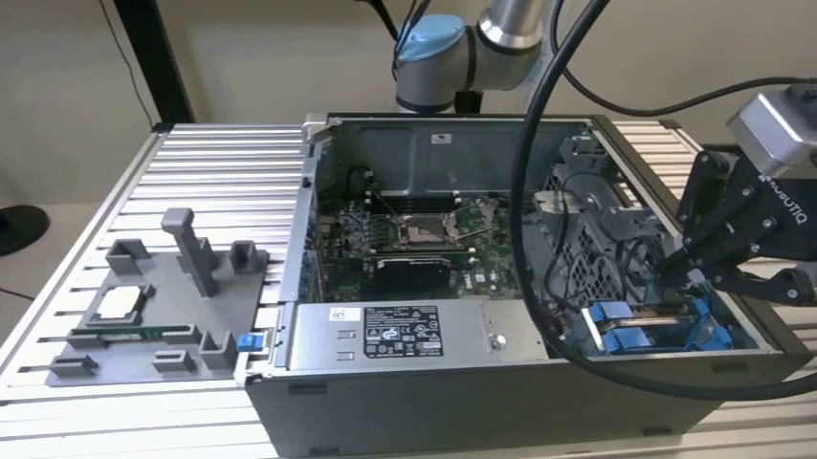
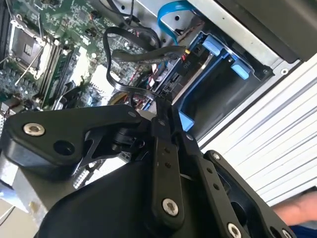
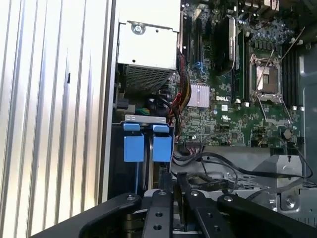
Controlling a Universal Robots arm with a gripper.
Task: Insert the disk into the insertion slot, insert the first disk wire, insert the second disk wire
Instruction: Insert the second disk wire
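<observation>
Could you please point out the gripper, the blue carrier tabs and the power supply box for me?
gripper (image 1: pixel 683 273), exterior view, at its fingertips.
blue carrier tabs (image 3: pixel 133 146), first wrist view, face of one tab.
power supply box (image 1: pixel 402 331), exterior view, its printed label.

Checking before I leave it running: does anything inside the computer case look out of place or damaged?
Nothing looks damaged or spilled. The only untidy thing: black cables loop loosely near the blue drive holder, right by the gripper.

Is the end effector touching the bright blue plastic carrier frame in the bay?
Cannot tell. In the second wrist view the end effector overlaps a corner of the bright blue plastic carrier frame, hiding any contact or gap.
</observation>
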